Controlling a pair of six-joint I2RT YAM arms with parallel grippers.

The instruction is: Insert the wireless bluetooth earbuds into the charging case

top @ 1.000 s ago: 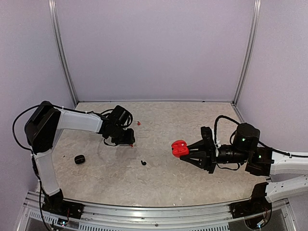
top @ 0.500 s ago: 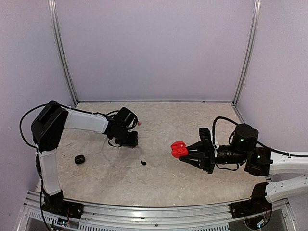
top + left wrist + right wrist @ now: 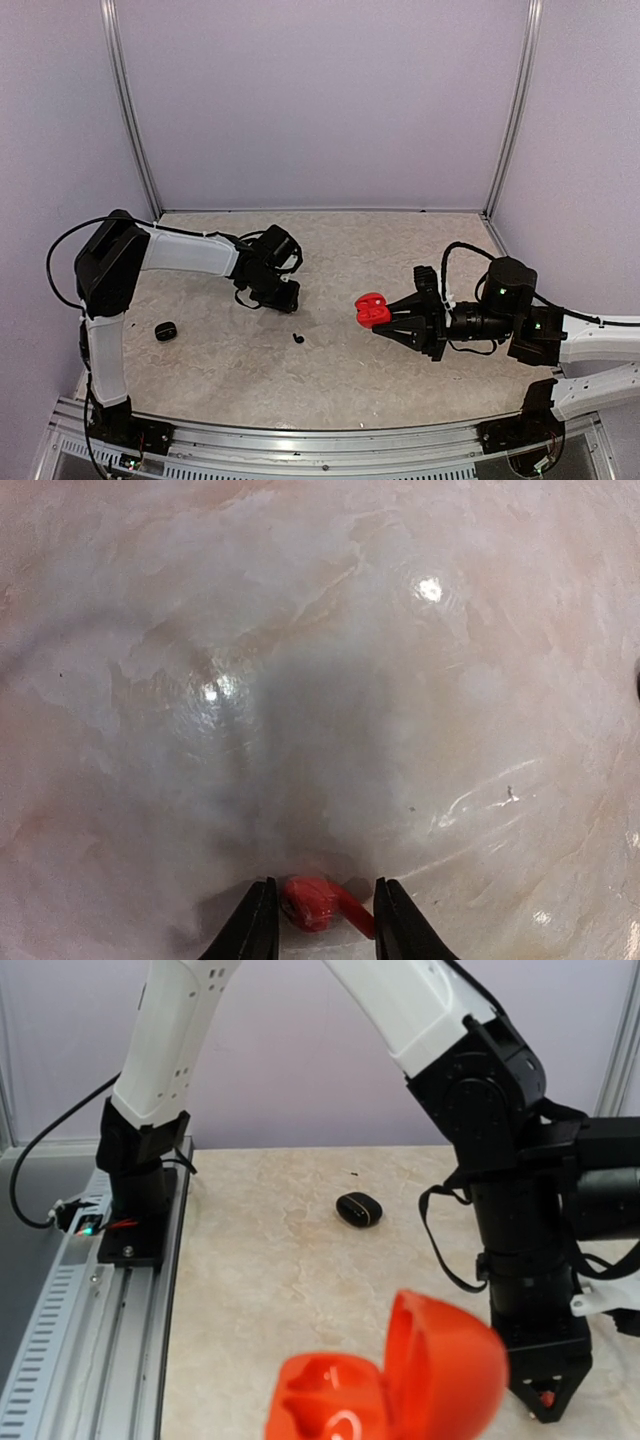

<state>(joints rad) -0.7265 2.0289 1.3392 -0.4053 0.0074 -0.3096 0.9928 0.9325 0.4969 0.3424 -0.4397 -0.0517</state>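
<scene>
Red charging case (image 3: 372,309): lid open, above tabletop (image 3: 400,250) centre. Red earbud (image 3: 310,905): between open fingers, left of centre. Black earbud (image 3: 297,338): lying near centre.

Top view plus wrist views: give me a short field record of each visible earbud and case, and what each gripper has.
left gripper: part open around a red earbud
right gripper: shut on the red case, lid open
black earbud: loose on the table, between the two grippers
black case: closed, on the table at far left
</scene>
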